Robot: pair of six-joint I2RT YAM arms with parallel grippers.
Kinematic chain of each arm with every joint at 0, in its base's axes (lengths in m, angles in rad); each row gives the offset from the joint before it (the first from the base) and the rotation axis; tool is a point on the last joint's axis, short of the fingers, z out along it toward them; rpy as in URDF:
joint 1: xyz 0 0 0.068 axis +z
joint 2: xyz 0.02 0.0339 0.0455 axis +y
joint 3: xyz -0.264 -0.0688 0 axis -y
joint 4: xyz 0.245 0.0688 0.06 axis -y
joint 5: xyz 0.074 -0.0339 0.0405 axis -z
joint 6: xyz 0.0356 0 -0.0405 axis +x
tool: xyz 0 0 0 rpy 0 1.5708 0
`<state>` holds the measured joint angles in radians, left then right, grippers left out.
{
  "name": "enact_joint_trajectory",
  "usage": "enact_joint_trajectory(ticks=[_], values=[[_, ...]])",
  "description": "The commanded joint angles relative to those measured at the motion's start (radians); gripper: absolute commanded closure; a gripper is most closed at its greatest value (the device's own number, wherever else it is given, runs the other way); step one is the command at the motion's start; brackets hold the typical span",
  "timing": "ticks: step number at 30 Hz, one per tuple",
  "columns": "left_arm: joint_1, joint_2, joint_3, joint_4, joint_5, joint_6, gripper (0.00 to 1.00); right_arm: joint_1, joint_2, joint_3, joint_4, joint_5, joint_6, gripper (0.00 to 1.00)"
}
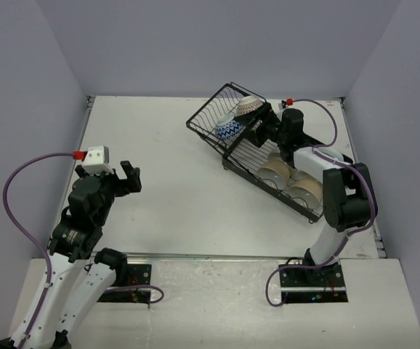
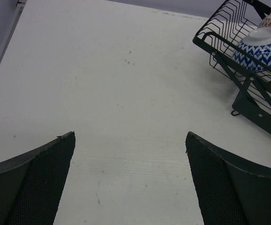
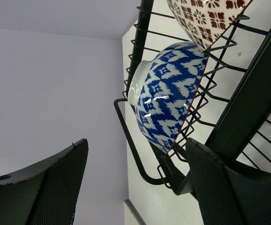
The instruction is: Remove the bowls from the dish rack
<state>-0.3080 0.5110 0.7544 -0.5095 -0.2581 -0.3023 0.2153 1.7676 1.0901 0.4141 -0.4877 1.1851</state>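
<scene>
with right gripper (image 3: 138, 140) gaping and empty, straddle rim of blue zigzag bowl (image 3: 168, 93), tilted in basket end of dish rack (image 3: 257, 84) beside brown patterned bowl (image 3: 206, 18); close gently, lift straight out. leave left gripper (image 2: 131, 136) gaping, parked.

no readable text, labels, brands or numbers in any view
</scene>
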Motion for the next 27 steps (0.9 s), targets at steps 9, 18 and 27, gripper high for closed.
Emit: enact_joint_trajectory(ticks=[9,18,27], values=[[-0.002,-0.005,-0.006,0.048,0.019,0.025,0.0,0.001,0.043,0.04,0.04,0.024,0.015,0.16],[-0.003,-0.006,-0.006,0.049,0.019,0.025,0.0,0.001,0.058,0.05,0.043,0.028,0.018,0.16],[-0.005,-0.006,-0.006,0.049,0.023,0.026,0.0,0.001,0.084,0.034,0.11,0.008,0.048,0.17]])
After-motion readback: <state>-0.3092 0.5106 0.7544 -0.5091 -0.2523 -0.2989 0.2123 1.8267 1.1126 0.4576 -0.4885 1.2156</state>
